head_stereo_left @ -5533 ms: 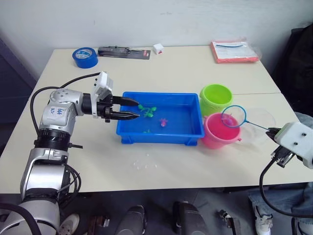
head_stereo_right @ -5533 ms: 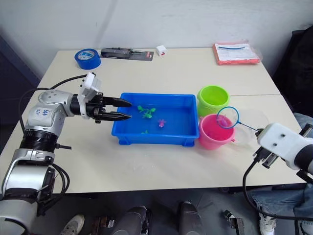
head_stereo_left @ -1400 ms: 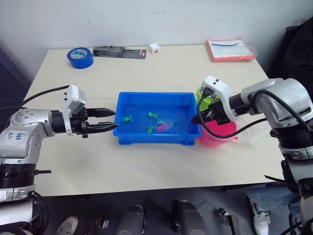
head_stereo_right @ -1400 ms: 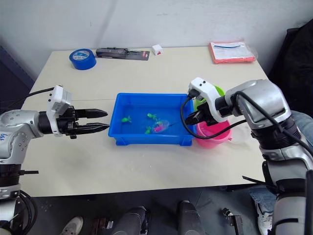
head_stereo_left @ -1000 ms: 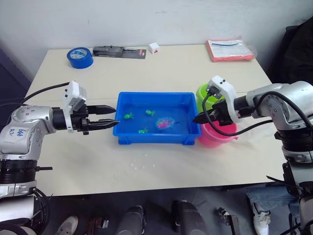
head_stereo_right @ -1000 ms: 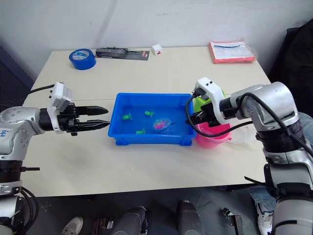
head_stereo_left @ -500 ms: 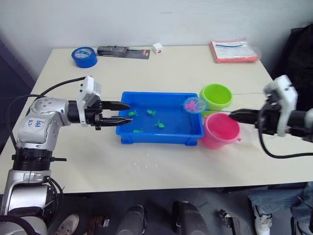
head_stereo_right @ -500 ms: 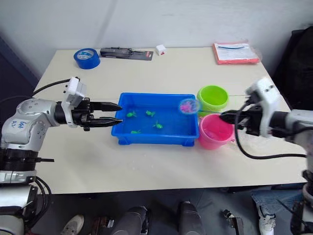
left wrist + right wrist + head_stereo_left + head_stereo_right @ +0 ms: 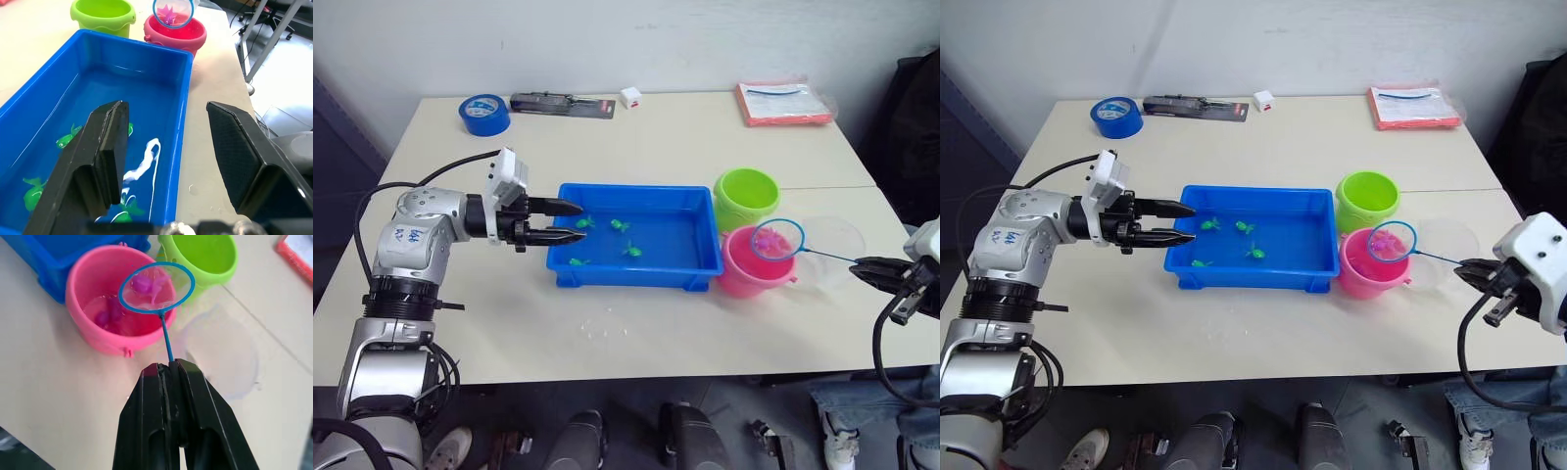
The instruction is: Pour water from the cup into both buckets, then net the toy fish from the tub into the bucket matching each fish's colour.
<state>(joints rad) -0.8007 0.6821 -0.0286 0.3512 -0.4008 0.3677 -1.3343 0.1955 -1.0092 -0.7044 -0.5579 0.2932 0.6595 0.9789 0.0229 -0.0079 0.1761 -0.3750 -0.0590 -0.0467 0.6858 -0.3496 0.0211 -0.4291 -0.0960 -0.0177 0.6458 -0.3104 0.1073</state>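
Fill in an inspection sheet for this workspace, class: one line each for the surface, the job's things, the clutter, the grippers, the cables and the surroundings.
Surface: beige table, a few water drops near its front edge.
Job's things: blue tub holds water and green fish; net carries a pink fish over the pink bucket; green bucket behind it; clear cup to the pink bucket's right.
Clutter: blue tape roll, dark packaged tool, small white box, red folder along the far edge.
Grippers: left gripper open at the tub's left end; right gripper shut on the net's handle.
Cables: black cables along both arms.
Surroundings: white wall behind; shoes below the front edge.
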